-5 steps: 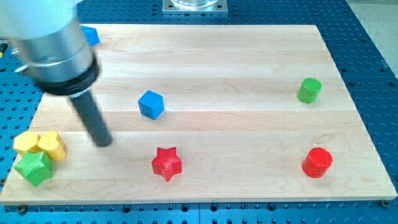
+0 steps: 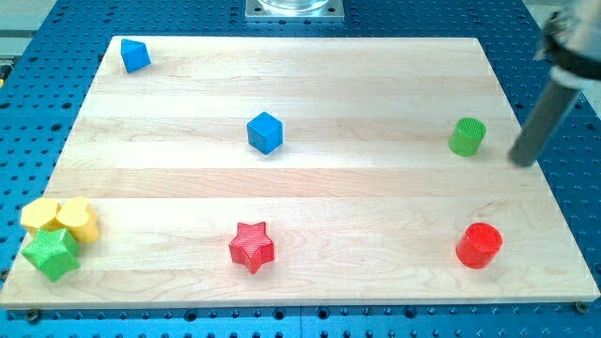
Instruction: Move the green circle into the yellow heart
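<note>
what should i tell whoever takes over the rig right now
My tip is at the view's right, just right of the green circle, apart from it.
The yellow heart sits far across at the view's left edge, packed against a yellow block and a green star.
Done: nothing yet.
Left: push the circle leftward across the board to the heart.

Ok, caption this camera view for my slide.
My tip sits right of the green circle; the yellow heart waits far left.
</note>
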{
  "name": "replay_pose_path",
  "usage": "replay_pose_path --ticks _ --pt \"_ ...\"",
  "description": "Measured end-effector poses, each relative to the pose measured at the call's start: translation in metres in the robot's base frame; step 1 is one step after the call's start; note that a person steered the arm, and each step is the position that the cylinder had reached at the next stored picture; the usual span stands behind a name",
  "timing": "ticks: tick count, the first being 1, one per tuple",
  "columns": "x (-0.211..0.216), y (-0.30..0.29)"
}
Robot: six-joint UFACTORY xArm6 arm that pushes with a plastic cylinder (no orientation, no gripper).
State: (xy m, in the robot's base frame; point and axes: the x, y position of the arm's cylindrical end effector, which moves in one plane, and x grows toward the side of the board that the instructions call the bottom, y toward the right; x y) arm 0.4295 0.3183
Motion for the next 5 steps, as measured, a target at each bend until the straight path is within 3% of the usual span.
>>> replay_pose_path --ticks 1,3,4,5 --pt "-0.021 -0.004" --pt "0.007 -0.131" --pt "-0.033 -0.102" --pt "-0.002 -0.161"
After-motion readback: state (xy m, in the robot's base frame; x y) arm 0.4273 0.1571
